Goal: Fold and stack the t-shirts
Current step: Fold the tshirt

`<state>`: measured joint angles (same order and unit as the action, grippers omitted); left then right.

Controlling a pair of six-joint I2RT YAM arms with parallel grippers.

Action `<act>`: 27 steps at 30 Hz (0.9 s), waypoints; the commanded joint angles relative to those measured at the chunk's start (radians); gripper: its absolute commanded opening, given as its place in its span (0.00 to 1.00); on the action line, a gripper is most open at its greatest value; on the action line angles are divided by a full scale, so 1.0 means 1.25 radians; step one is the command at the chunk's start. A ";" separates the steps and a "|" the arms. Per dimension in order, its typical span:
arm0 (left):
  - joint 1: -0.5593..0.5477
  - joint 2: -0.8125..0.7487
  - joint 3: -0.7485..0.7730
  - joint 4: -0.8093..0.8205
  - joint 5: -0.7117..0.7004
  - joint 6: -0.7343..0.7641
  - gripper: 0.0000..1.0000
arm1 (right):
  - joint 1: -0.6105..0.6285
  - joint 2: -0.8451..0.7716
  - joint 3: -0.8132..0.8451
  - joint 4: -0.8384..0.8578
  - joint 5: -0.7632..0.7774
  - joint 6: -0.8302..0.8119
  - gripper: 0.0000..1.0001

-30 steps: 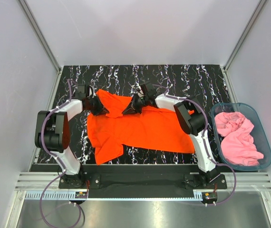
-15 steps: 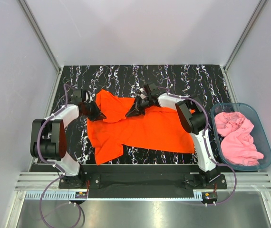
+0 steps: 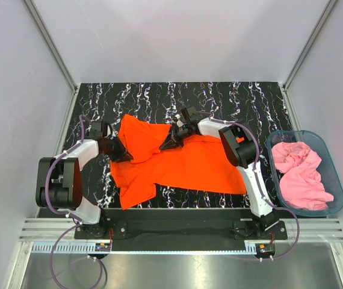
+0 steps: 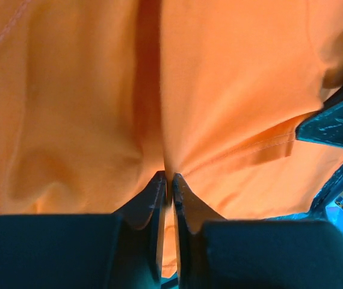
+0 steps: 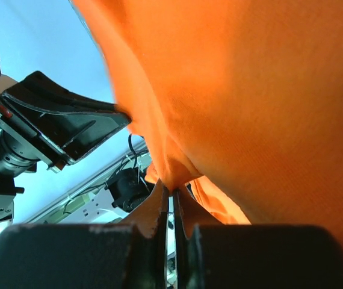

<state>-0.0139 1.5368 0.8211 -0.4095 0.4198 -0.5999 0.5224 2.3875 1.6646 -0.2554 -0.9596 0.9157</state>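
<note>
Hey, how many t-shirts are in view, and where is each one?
2. The orange-red t-shirt lies on the table, pinched in the jaws of the left gripper and right gripper. The pink t-shirt sits crumpled in the blue bin at right; another could hide in that heap.

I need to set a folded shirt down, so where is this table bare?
The far strip of the table, between the orange shirt and the back wall, is bare. A narrower patch lies right of that shirt, toward the bin with the pink shirt. The middle and left are crowded: the left end effector and right end effector both pinch the orange cloth.
</note>
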 commanded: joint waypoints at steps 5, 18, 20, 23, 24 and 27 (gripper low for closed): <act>0.010 -0.043 0.036 -0.011 -0.050 0.026 0.30 | -0.003 -0.020 0.045 -0.090 -0.026 -0.056 0.18; 0.064 0.205 0.406 0.043 -0.067 0.126 0.64 | -0.129 -0.258 -0.109 -0.322 0.078 -0.267 0.43; 0.070 0.287 0.502 0.018 -0.052 0.128 0.63 | -0.163 -0.280 -0.126 -0.328 0.101 -0.278 0.44; 0.074 0.381 0.609 -0.013 -0.024 0.123 0.59 | -0.221 -0.292 -0.133 -0.343 0.115 -0.299 0.45; 0.074 0.399 0.631 -0.029 -0.016 0.122 0.59 | -0.235 -0.295 -0.131 -0.349 0.121 -0.308 0.45; 0.076 0.450 0.681 -0.033 -0.002 0.115 0.58 | -0.277 -0.302 -0.131 -0.354 0.127 -0.319 0.44</act>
<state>0.0769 2.0674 1.6066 -0.4240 0.3637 -0.4667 0.1986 2.0560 1.5093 -0.6567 -0.8333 0.5671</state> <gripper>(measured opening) 0.582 0.444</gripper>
